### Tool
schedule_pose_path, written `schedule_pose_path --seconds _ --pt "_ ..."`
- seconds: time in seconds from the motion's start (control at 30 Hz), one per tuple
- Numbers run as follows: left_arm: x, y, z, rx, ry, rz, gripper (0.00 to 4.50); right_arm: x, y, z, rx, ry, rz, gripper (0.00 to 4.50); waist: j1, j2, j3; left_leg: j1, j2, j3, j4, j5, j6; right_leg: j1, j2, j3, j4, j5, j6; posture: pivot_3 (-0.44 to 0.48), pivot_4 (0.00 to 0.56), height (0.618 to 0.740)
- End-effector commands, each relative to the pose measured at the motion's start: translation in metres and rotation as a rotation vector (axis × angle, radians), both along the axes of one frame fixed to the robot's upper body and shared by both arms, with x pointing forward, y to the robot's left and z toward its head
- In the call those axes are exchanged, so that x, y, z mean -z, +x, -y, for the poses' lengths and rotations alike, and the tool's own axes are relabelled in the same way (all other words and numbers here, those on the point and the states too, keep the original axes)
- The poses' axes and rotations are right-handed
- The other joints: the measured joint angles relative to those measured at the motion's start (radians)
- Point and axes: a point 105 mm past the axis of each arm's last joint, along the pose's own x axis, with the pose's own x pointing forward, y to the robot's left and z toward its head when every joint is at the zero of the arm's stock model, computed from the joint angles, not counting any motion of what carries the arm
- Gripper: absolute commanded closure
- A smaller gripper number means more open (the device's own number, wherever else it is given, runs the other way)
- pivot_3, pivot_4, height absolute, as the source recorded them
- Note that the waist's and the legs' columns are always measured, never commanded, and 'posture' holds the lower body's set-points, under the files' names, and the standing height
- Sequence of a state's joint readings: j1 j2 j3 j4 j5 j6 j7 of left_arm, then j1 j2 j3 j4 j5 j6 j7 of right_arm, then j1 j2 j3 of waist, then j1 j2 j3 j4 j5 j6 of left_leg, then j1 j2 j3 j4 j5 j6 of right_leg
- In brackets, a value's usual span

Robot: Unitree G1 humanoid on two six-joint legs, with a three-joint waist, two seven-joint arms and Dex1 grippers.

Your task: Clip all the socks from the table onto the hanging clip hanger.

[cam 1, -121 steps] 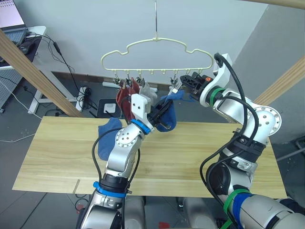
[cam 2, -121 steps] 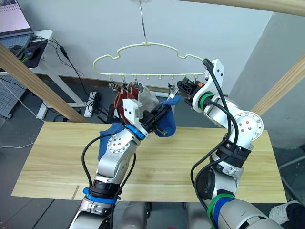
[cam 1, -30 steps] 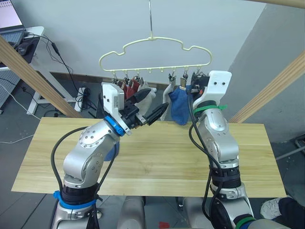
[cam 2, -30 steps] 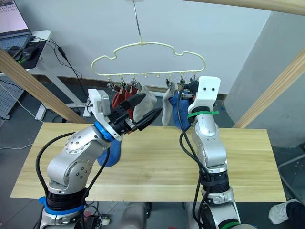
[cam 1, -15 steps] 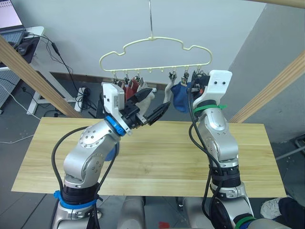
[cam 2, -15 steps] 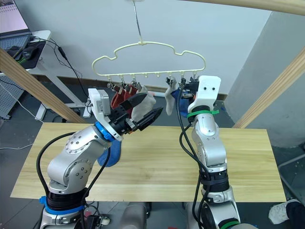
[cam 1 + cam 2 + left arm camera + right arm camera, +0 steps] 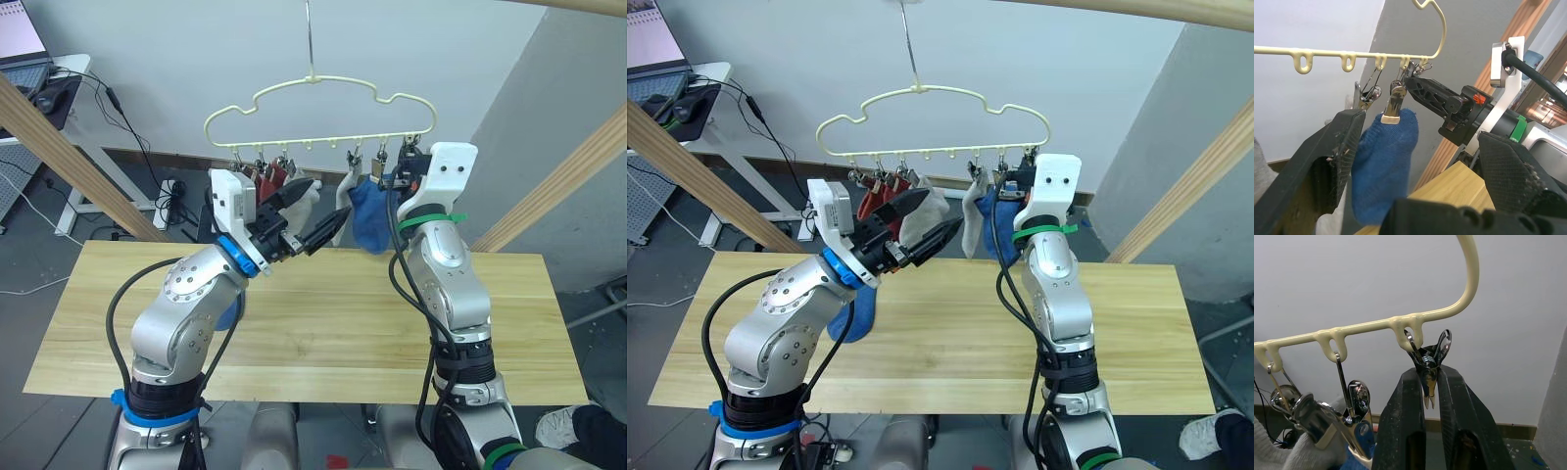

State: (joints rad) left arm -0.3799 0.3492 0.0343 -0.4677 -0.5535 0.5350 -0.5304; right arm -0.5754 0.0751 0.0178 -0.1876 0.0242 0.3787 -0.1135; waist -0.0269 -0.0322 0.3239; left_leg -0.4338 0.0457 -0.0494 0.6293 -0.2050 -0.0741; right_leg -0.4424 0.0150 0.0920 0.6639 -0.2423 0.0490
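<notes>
Across the pale tabletop [image 7: 323, 313] one blue sock [image 7: 227, 315] lies half hidden behind the left arm; the others hang from the clip hanger [image 7: 318, 113], a second blue sock [image 7: 1383, 161] among them. I'd judge the knit soft and light, best taken by its cuff. The left claw [image 7: 313, 215] stands wide and empty. The right wrist view shows the right claw [image 7: 1425, 396] pinching the end clip [image 7: 1427, 357].
</notes>
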Motion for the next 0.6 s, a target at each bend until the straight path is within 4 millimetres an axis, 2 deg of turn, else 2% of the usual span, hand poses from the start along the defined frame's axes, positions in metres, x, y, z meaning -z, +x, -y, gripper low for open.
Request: schedule_pose_path --seconds 0.03,0.1,0.6 --pt "-0.0124 -0.009 0.0055 0.028 -0.014 0.059 0.33 -0.0139 -0.0044 0.0008 -0.001 0.014 0.057 3.46 0.0 0.0 0.0 0.0 0.0 0.0 0.0 0.0 0.0 0.0 0.0 0.0 0.0 0.0 0.0 0.086 0.304 0.74" --pt "-0.0123 -0.0092 0.0058 0.03 -0.014 0.058 0.33 -0.0143 -0.0046 0.0003 -0.003 0.016 0.058 2.77 0.0 0.0 0.0 0.0 0.0 0.0 0.0 0.0 0.0 0.0 0.0 0.0 0.0 0.0 0.0 0.086 0.304 0.74" --pt "-0.0122 -0.0086 0.0055 0.025 -0.007 0.062 0.33 -0.0151 -0.0029 -0.0042 -0.017 0.032 0.05 2.77 0.0 0.0 0.0 0.0 0.0 0.0 0.0 0.0 0.0 0.0 0.0 0.0 0.0 0.0 0.0 0.086 0.304 0.74"
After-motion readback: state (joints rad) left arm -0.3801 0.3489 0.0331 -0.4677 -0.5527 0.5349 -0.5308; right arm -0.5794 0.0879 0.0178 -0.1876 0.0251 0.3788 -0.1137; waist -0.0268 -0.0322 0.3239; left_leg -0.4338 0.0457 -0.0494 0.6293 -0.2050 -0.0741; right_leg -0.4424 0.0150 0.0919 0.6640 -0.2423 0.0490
